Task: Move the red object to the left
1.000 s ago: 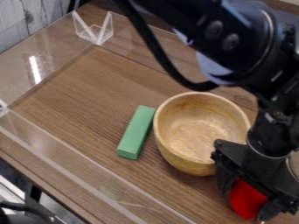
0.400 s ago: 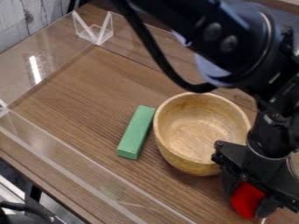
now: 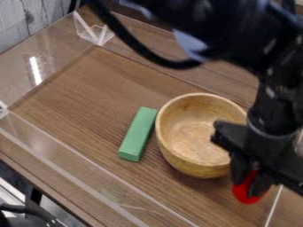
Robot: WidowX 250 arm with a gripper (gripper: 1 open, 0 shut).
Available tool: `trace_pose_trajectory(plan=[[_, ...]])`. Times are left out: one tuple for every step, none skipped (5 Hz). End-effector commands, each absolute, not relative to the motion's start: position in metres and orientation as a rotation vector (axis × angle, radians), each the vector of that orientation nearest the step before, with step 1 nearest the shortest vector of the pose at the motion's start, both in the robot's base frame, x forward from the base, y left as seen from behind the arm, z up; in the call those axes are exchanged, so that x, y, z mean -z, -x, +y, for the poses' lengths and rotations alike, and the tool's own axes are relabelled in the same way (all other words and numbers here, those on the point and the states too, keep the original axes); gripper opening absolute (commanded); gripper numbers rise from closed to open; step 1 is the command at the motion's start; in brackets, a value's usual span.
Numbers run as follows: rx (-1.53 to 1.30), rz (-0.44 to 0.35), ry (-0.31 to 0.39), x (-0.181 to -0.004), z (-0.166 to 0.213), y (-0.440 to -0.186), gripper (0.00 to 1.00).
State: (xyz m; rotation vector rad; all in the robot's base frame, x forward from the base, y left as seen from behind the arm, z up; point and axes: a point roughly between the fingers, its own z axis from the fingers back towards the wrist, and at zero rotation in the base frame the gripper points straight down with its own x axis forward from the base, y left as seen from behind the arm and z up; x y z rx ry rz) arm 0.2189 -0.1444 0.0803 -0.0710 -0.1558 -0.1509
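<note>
Gripping: gripper (image 3: 251, 182) clamped on red object
Advice: lift clear of bowl (image 3: 201, 133), carry left past block (image 3: 138, 134)

The tabletop (image 3: 95, 97) is of brown wood with a visible grain, and a clear low wall (image 3: 48, 53) runs along its edges. A green rectangular block (image 3: 138, 134) lies flat on it near the middle. A wooden bowl (image 3: 201, 133) stands upright just to the right of the block, not touching it.
</note>
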Motion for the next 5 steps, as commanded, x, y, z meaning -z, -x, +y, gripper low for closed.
trace_pose_trajectory(plan=[[0.115,-0.262,0.077,-0.125,-0.132,-0.234,0.0],[0.082,-0.295,0.064,-0.146,-0.107,-0.244,0.0],[0.048,-0.318,0.051,-0.164,-0.08,-0.25,0.0],[-0.012,-0.323,0.032,-0.171,-0.046,-0.254,0.0],[-0.075,-0.322,0.008,-0.173,-0.01,-0.26,0.0]])
